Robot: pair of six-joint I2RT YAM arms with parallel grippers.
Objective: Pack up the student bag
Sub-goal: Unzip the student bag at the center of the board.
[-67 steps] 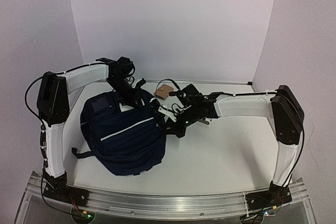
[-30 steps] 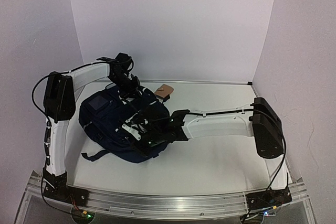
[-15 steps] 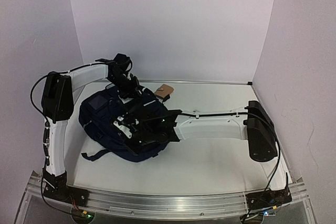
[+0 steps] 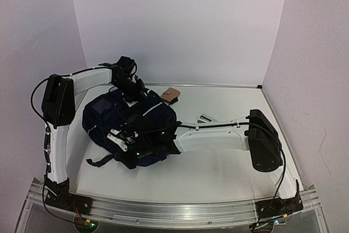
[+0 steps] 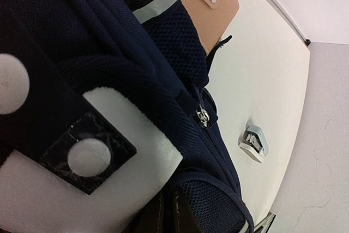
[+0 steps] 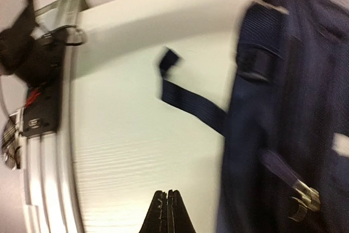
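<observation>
Table: a white table (image 4: pixel 229 175) carries everything.
Student bag: the large navy-blue fabric student bag (image 4: pixel 103 121) is laid flat on the left half of the table. A dark strap (image 4: pixel 98 160) trails toward the near edge.
Right tool: the right tool (image 4: pixel 118 139) is stretched across the bag to its near-left side. Its fingers are pressed together and nothing is held.
Left tool: the left tool (image 4: pixel 133 91) is set at the bag's far top edge with its fingers drawn together. Whether fabric is pinched cannot be told.
Wallet: a tan snap-tab wallet (image 4: pixel 172 95) is left on the table just beside the bag's far corner.
Metal object: a small silver metal object (image 4: pixel 206 118), perhaps a stapler, is left well right of the bag.
Progress: packing is judged unfinished, since both small items are outside the bag. Its contents cannot be seen.
Change: the right arm has been swung from the bag's right side over to its near-left, and the bag has been pressed flatter and turned. The metal object has been uncovered, and the wallet is unmoved.
</observation>
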